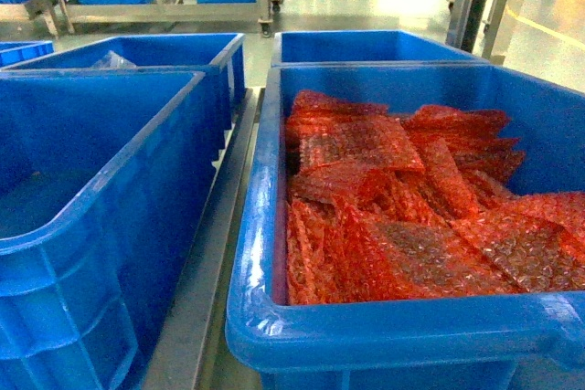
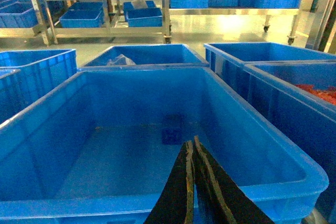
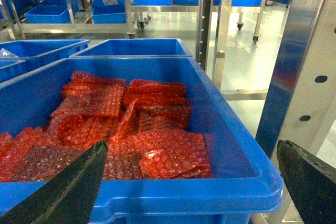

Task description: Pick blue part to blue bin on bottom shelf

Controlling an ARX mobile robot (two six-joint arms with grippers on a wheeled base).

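Two large blue plastic bins fill the head view side by side. The left blue bin (image 1: pixel 101 226) shows only a bare floor from here, and the right blue bin (image 1: pixel 402 326) is heaped with red bubble-wrap sheets (image 1: pixel 402 207). Two more blue bins stand directly behind them, the left rear one (image 1: pixel 137 57) holding a bit of clear plastic film (image 1: pixel 111 61). A steel rail (image 1: pixel 219 244) runs between the two front bins. Further back, a wheeled metal rack (image 1: pixel 164 2) carries more blue bins on its low shelf. Neither gripper shows in this view.

In the left wrist view, the left gripper (image 2: pixel 191 182) hangs over the near rim of the left blue bin, its two dark fingers (image 2: pixel 181 187) pressed together with nothing between them. Inside the bin, a small blue square part (image 2: pixel 172 128) lies on the floor just beyond the fingertips, near the middle; its colour nearly matches the bin, so its details are hard to make out. The metal rack with blue bins stands across the shiny floor beyond.

In the right wrist view, the right gripper (image 3: pixel 205 182) is spread wide, one dark finger (image 3: pixel 68 190) at the lower left and the other at the lower right, holding nothing. Between them is the near rim of the right blue bin with the red bubble-wrap sheets inside. A perforated steel upright (image 3: pixel 299 72) stands to its right.
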